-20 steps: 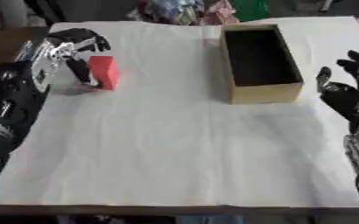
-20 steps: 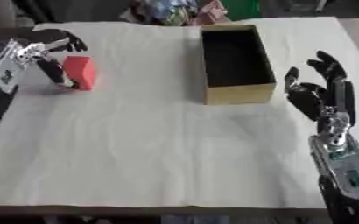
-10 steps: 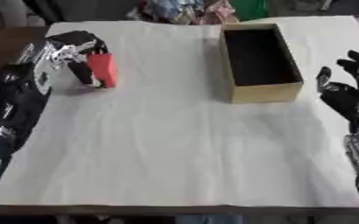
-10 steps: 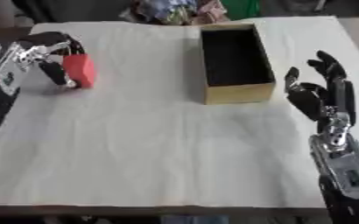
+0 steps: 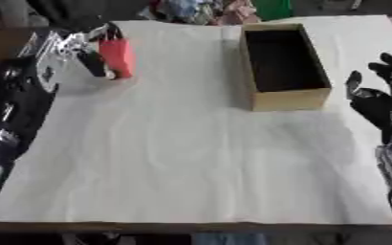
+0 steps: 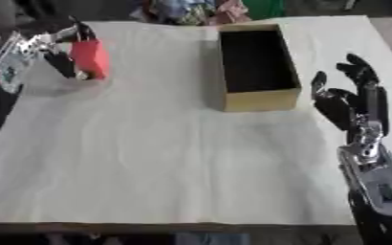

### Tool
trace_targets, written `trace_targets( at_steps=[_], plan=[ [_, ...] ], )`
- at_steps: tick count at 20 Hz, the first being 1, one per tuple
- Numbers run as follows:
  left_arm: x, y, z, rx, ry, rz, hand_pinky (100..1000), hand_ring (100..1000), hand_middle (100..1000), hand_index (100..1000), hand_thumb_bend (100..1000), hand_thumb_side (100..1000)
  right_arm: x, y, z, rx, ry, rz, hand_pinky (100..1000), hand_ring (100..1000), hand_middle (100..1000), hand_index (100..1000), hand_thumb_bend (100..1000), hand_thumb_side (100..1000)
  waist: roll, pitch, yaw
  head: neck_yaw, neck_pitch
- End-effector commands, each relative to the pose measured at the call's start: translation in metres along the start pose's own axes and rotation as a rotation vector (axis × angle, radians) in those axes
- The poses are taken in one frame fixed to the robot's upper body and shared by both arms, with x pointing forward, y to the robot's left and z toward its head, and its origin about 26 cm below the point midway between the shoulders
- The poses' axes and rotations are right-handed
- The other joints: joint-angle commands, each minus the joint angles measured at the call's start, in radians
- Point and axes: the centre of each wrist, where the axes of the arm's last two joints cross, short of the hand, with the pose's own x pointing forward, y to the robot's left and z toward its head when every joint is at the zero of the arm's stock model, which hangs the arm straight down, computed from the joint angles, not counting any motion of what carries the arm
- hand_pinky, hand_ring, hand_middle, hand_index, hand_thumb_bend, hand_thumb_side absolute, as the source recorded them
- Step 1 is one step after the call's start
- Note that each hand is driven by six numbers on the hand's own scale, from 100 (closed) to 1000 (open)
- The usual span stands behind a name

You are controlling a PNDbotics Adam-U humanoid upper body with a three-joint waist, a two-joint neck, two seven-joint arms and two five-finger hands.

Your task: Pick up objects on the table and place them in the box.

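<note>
Table cloth: a white cloth (image 5: 191, 158) covers the table; its near half is bare, with soft creases.
Right hand: the right hand (image 6: 350, 103) shows at the right edge, just beside the near end of the box, fingers open and bent, the hand pointing level, holding nothing. It looks idle.
Box: an open cardboard box (image 5: 283, 98) lies lengthwise, right of centre on the far half of the cloth. Its inside is dark and I see nothing in it.
Red block: a small red block (image 5: 116, 57) stands upright at the far left of the cloth, well apart from the box. It looks plain, flat-sided and taller than wide.
Left hand: the left hand (image 5: 70, 50) is at the block, fingers curled round it, one finger over its top edge and the thumb by its near side. Whether the block's base has left the cloth I cannot tell.
Step in hand: grasping the block, as I judge it; nothing has been placed yet.
Next move: lift the block clear, carry it right across the cloth, and release it over the box opening.
</note>
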Motion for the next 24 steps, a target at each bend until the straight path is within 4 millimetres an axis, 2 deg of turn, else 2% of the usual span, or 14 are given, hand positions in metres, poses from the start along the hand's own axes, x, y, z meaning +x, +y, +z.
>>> trace_targets(
  at_steps=[1, 8, 15, 19, 21, 24],
  plan=[
    [0.025, 0.028, -0.005, 0.110, -0.070, -0.003, 711, 591, 307, 751, 442, 109, 0.007, 0.002, -0.004, 0.017, -0.029, 0.002, 681, 947, 762, 899, 182, 100, 0.000, -0.018, -0.009, 0.011, 0.005],
    [0.075, 0.033, -0.019, 0.227, -0.184, 0.045, 706, 588, 302, 747, 414, 100, 0.014, 0.011, -0.005, 0.059, -0.049, -0.006, 681, 947, 760, 899, 184, 100, 0.007, -0.012, -0.051, 0.035, -0.005],
    [0.120, 0.019, -0.034, 0.266, -0.276, 0.043, 709, 605, 334, 744, 406, 100, 0.020, 0.024, -0.006, 0.117, -0.065, -0.021, 681, 947, 759, 899, 187, 100, 0.014, 0.000, -0.112, 0.061, -0.019],
    [0.138, 0.007, -0.040, 0.274, -0.302, 0.042, 713, 628, 436, 753, 412, 100, 0.023, 0.030, -0.006, 0.144, -0.072, -0.027, 681, 948, 759, 899, 189, 100, 0.016, 0.007, -0.143, 0.073, -0.026],
    [0.144, 0.002, -0.042, 0.279, -0.312, 0.035, 716, 650, 502, 769, 417, 101, 0.024, 0.031, -0.006, 0.151, -0.075, -0.030, 681, 948, 759, 899, 190, 100, 0.015, 0.010, -0.154, 0.076, -0.030],
    [0.148, -0.010, -0.044, 0.271, -0.315, 0.049, 712, 665, 549, 778, 417, 100, 0.026, 0.033, -0.007, 0.154, -0.079, -0.035, 682, 948, 759, 898, 191, 100, 0.011, 0.015, -0.166, 0.077, -0.035]
  ],
)
